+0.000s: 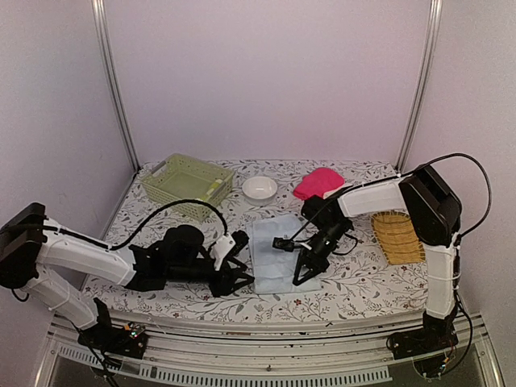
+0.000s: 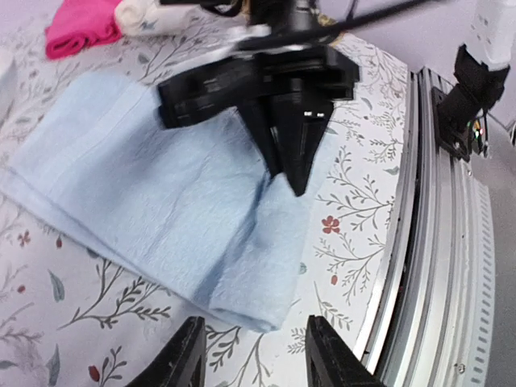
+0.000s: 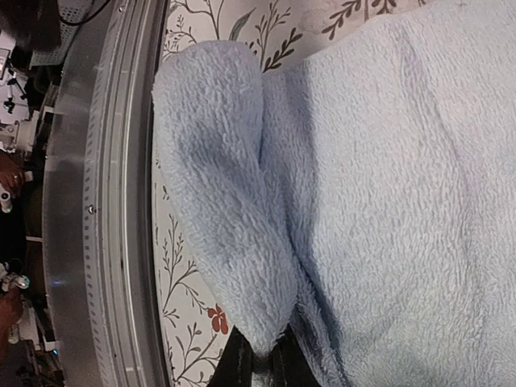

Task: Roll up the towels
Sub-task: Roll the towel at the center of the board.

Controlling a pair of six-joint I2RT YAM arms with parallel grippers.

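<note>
Rolling barely begun: blue towel (image 1: 274, 250) lay flat mid-table, only near edge curled over. Right gripper (image 2: 295, 173) was pinched tight on that curl; left gripper (image 2: 256, 326) gaped wide, empty, just beside near corner. Pink towel (image 1: 318, 183) sat bunched at back, looked undone

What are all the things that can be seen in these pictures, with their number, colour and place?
pale blue towel: one, pale blue, middle of the table, near edge folded over
pink towel: one, bright pink, far side, right of the bowl
cream towel: one, cream-white, beside the pink towel
bowl: one, white, far middle
basket: one, pale green, far left
tray: one, yellow woven, right side
table: one, white floral cover
left gripper: one, black, open, at the pale blue towel's near left corner
right gripper: one, black, shut on the pale blue towel's fold
</note>
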